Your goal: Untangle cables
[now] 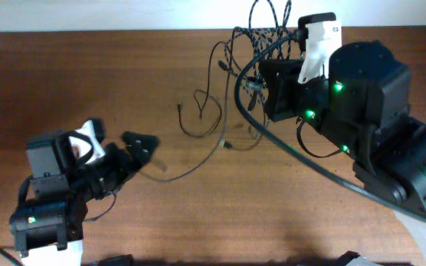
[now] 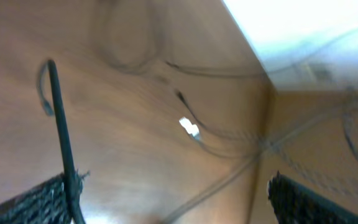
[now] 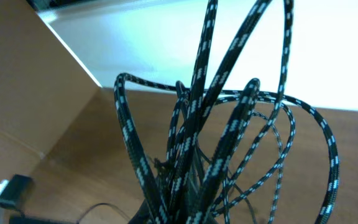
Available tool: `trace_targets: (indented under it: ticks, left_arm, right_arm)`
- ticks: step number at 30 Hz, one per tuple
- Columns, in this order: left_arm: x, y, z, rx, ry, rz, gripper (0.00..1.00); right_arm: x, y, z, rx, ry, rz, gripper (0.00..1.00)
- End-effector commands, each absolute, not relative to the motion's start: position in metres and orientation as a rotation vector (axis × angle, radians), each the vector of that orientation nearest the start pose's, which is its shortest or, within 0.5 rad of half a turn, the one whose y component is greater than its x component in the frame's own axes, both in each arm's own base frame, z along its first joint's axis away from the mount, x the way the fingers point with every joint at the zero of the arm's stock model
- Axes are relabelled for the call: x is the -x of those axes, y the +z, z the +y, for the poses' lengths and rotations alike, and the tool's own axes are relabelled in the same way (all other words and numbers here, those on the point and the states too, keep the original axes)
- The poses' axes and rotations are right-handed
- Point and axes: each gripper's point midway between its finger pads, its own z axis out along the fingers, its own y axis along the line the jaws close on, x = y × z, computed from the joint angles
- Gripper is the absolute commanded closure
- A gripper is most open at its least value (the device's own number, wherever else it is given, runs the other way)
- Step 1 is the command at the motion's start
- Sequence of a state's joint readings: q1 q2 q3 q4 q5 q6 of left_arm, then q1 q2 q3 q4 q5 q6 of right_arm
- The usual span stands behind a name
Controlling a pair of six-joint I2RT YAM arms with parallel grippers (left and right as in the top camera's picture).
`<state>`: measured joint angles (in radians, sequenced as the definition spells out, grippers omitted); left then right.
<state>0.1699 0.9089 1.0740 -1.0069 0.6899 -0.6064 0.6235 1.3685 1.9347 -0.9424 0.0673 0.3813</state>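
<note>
The braided black-and-white cable (image 1: 266, 29) is bunched at the table's far edge. In the right wrist view its loops (image 3: 229, 137) rise from my right gripper (image 3: 191, 214), which is shut on the bundle. In the overhead view that gripper (image 1: 256, 85) is at the back centre. The plain black cable (image 1: 198, 111) lies in thin loops mid-table and trails toward my left gripper (image 1: 145, 145). In the left wrist view that gripper (image 2: 166, 205) is open above the table, and a black cord (image 2: 61, 137) runs past its left finger. Blurred cable strands (image 2: 229, 134) lie ahead.
The wooden table (image 1: 220, 214) ends at a white wall along the back. Part of my left arm shows at the lower left of the right wrist view. The right arm's thick black wire (image 1: 302, 155) arcs over the table's right half.
</note>
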Motion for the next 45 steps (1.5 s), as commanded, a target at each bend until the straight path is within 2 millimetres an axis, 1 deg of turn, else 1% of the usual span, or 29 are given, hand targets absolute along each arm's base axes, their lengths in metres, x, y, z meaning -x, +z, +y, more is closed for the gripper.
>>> trace_targets:
  ticks: [1,3,4,5,6,8,9,11,13,14,15,16,17,18,19,20,21,23,25,27,28,31,36,38,39,40,43,44,45]
  left_arm:
    - [-0.232,0.284,-0.123,-0.066,-1.013,2.296,0.01]
    - [-0.224,0.284,-0.165,-0.419,-1.010,2.247,0.01]
    - [-0.242,0.252,-0.161,-0.394,-0.777,2.359,0.01]
    - [-0.256,0.201,-0.132,-0.160,-0.464,2.586,0.01]
    - [-0.251,0.151,-0.113,0.181,-0.285,2.819,0.01]
    - [-0.230,0.088,-0.103,0.358,-0.068,3.127,0.01]
    - [-0.224,0.086,-0.094,0.371,0.031,3.160,0.01]
    - [-0.212,0.119,-0.046,0.698,0.449,3.040,0.01]
    - [-0.237,0.155,-0.046,0.891,0.354,2.819,0.01]
    - [-0.254,0.177,-0.052,0.958,0.186,2.679,0.01]
    - [-0.278,0.199,-0.090,0.915,-0.198,2.608,0.01]
    - [-0.302,0.236,-0.130,0.573,-0.514,2.535,0.01]
    - [-0.318,0.265,-0.142,0.490,-0.628,2.413,0.01]
    - [-0.327,0.283,-0.153,0.385,-0.689,2.340,0.01]
    - [-0.337,0.301,-0.162,0.241,-0.709,2.261,0.01]
    - [-0.346,0.309,-0.157,0.098,-0.611,2.204,0.01]
    - [-0.354,0.310,-0.137,0.137,-0.518,2.178,0.01]
    - [-0.355,0.322,-0.100,0.237,-0.467,2.135,0.01]
    - [-0.327,0.353,-0.055,0.337,-0.431,2.038,0.01]
    - [-0.292,0.387,-0.073,0.159,-0.558,1.956,0.01]
    - [-0.283,0.389,-0.082,0.076,-0.588,1.959,0.01]
    - [-0.268,0.362,-0.088,0.074,-0.623,2.089,0.01]
    - [-0.301,0.315,-0.112,0.935,-1.101,2.240,0.09]
    - [-0.310,0.313,-0.135,0.816,-1.235,2.304,0.17]
    - [-0.321,0.313,-0.133,0.638,-1.154,2.293,0.15]
    - [-0.332,0.298,-0.116,0.444,-0.903,2.314,0.06]
    - [-0.310,0.270,-0.110,-0.319,-0.547,2.380,0.01]
    - [-0.307,0.266,-0.107,-0.455,-0.471,2.367,0.01]
    - [-0.313,0.263,-0.096,-0.433,-0.381,2.376,0.00]
  right_arm:
    - [-0.303,0.491,0.203,0.271,0.554,1.869,0.96]
    - [-0.303,0.486,0.200,0.333,0.486,1.874,0.96]
    - [-0.304,0.485,0.198,0.368,0.444,1.866,0.96]
    - [-0.304,0.485,0.197,0.390,0.420,1.858,0.96]
    - [-0.305,0.485,0.195,0.388,0.400,1.859,0.96]
    - [-0.309,0.488,0.182,0.334,0.335,1.851,0.96]
    - [-0.308,0.490,0.182,0.338,0.333,1.844,0.96]
    - [-0.308,0.491,0.181,0.336,0.335,1.840,0.96]
    - [-0.307,0.493,0.181,0.349,0.321,1.828,0.96]
    - [-0.307,0.497,0.174,0.323,0.298,1.818,0.96]
    - [-0.306,0.498,0.174,0.322,0.299,1.816,0.96]
    - [-0.307,0.499,0.174,0.321,0.301,1.811,0.96]
    - [-0.307,0.500,0.174,0.318,0.305,1.807,0.96]
    - [-0.305,0.500,0.178,0.329,0.337,1.809,0.96]
    - [-0.296,0.496,0.200,0.425,0.457,1.811,0.96]
    - [-0.302,0.489,0.206,0.326,0.541,1.856,0.96]
    - [-0.311,0.478,0.214,0.255,0.590,1.908,0.96]
    - [-0.313,0.452,0.225,0.257,0.634,2.016,0.96]
    - [-0.296,0.414,0.217,0.388,0.531,2.161,0.96]
    - [-0.257,0.402,0.243,0.826,0.649,2.126,0.96]
    - [-0.245,0.401,0.250,0.977,0.678,2.066,0.96]
    - [-0.242,0.400,0.250,1.020,0.672,2.051,0.96]
    - [-0.240,0.396,0.249,1.025,0.673,2.069,0.96]
    - [-0.239,0.395,0.248,1.026,0.672,2.076,0.96]
    - [-0.240,0.393,0.246,1.021,0.655,2.089,0.96]
    - [-0.241,0.392,0.244,1.016,0.640,2.097,0.96]
    - [-0.251,0.389,0.235,0.975,0.543,2.115,0.96]
    - [-0.252,0.389,0.235,0.975,0.543,2.113,0.96]
    - [-0.252,0.389,0.235,0.974,0.543,2.112,0.96]
